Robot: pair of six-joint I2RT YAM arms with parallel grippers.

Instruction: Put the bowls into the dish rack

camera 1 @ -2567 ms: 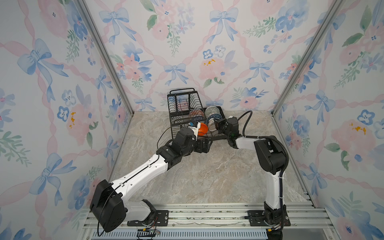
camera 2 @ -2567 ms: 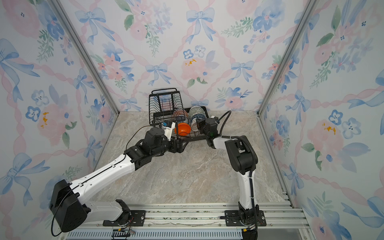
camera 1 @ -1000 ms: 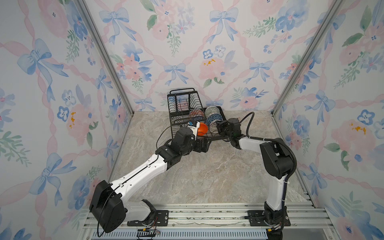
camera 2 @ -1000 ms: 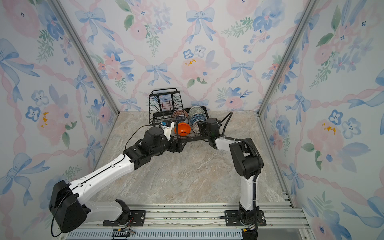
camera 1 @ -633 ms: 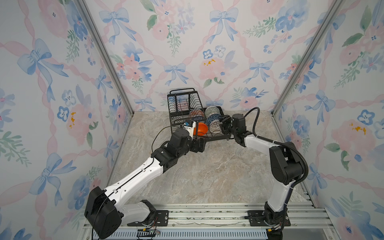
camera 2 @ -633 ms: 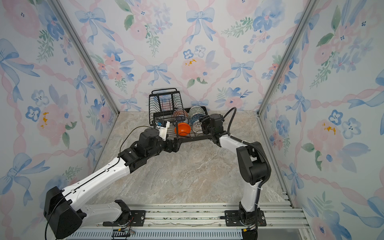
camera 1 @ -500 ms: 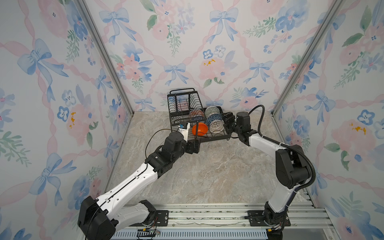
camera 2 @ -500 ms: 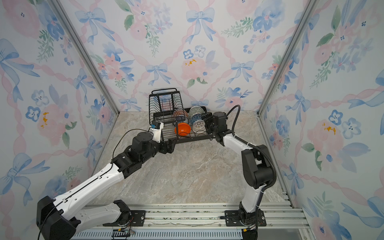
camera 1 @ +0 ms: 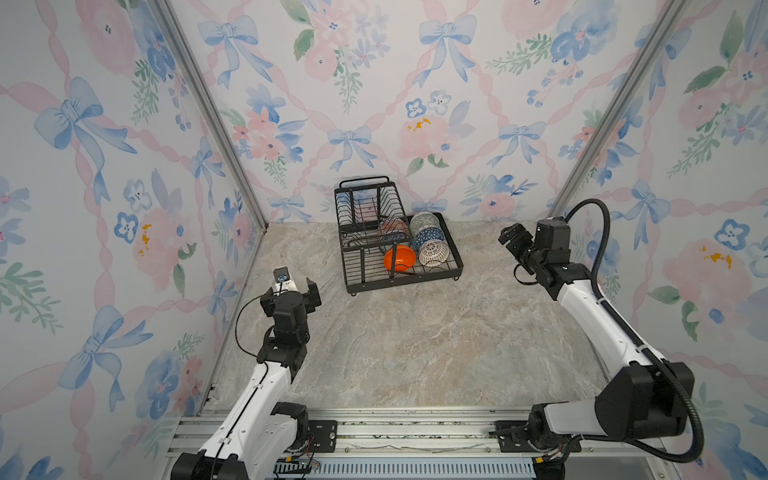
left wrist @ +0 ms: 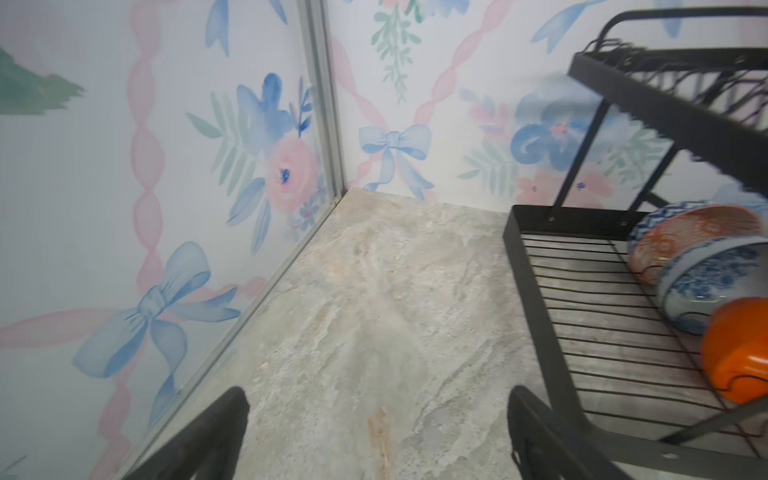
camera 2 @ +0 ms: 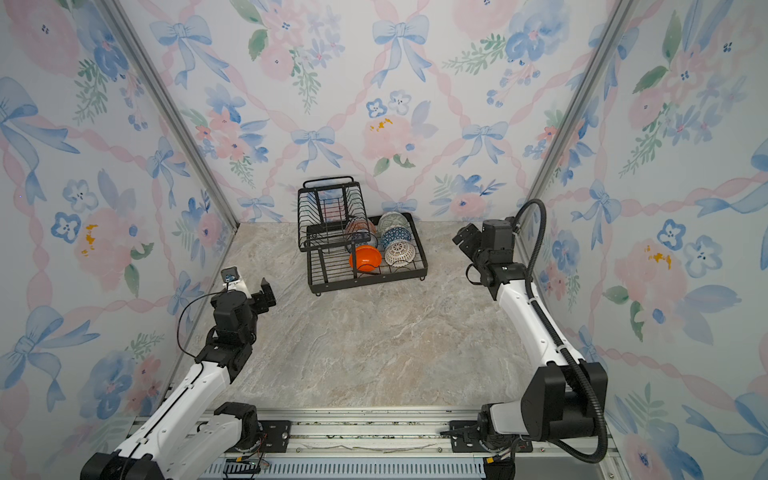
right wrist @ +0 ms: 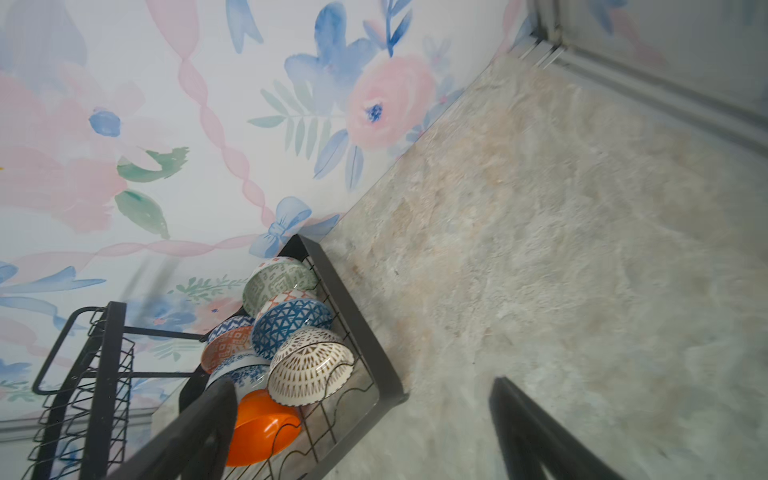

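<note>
Left wrist cam: left fingers (left wrist: 208, 440) spread wide, empty; right fingers (right wrist: 203, 432) ditto

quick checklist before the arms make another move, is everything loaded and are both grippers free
1. left gripper open and empty: ok
2. right gripper open and empty: ok
3. both grippers apart from the dish rack: ok
4. no bowl left on the table, in both top views: ok
5. six in the rack's base, orange bowl, lattice bowl, dark-blue bowl, grey-green bowl, orange-patterned bowl, blue floral bowl: ok
6. each bowl seated steadily in the dividers: cannot tell, they lean together
</note>
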